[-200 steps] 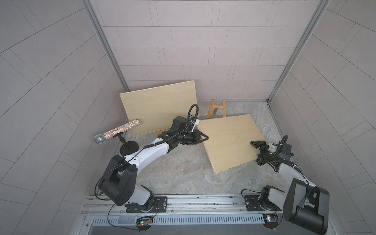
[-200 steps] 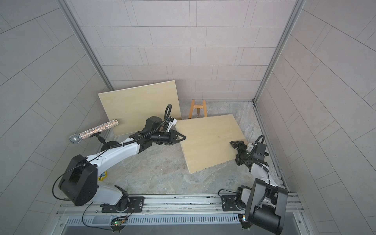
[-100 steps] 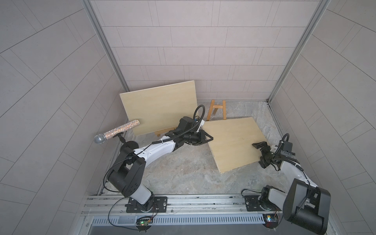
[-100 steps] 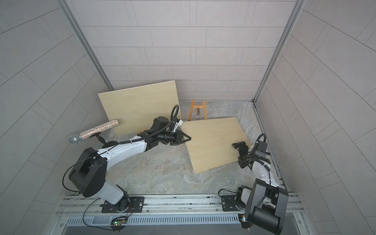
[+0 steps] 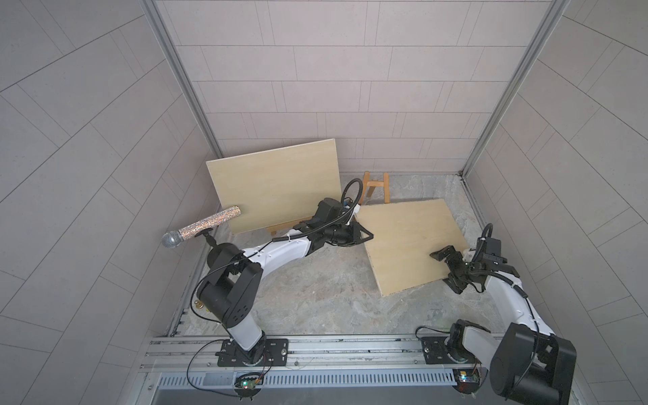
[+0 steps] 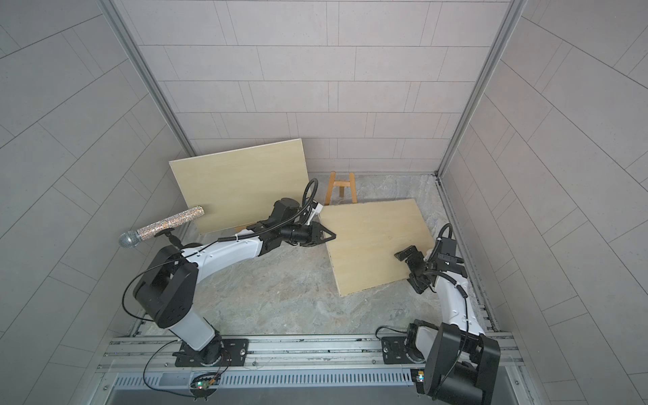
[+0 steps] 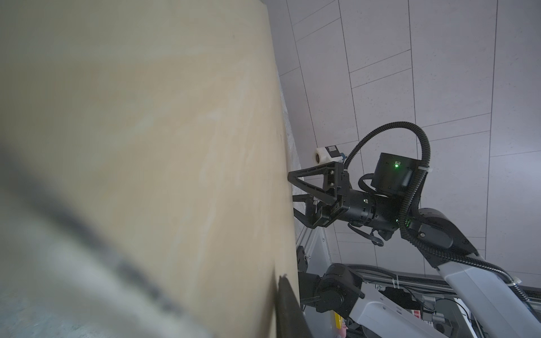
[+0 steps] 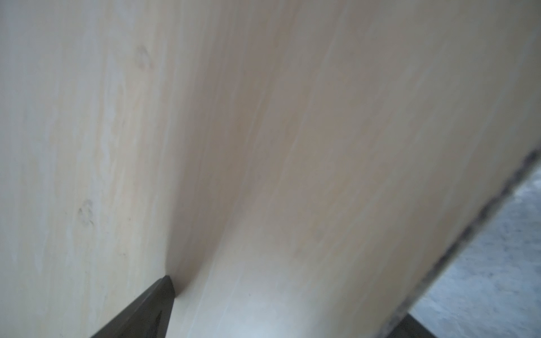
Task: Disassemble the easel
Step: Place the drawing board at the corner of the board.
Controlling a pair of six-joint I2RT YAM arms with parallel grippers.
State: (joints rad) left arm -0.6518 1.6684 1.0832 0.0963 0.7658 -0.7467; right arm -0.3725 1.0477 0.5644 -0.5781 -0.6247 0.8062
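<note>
My left gripper is pinched shut on the thin edge of the loose wooden board. From its tips the board spreads straight across toward my right gripper. That one has its jaws wide apart. One jaw reaches over the top face of the board. The other shows just past the board's edge, and I can't tell if it is under it. It is not squeezing anything. The left wrist camera shows the same: the right gripper stands open at the far side of the board.

So the board lies between my two grippers and is held on one side only. From up here I can't tell which of its sides is the long one.

The little easel stands past the left gripper's tips, behind the board, near the back wall. The left gripper is much closer to it than the right one.

I think the next move is about that open right gripper. The board's edge is right at its jaws, so it can close on it or back away.
</note>
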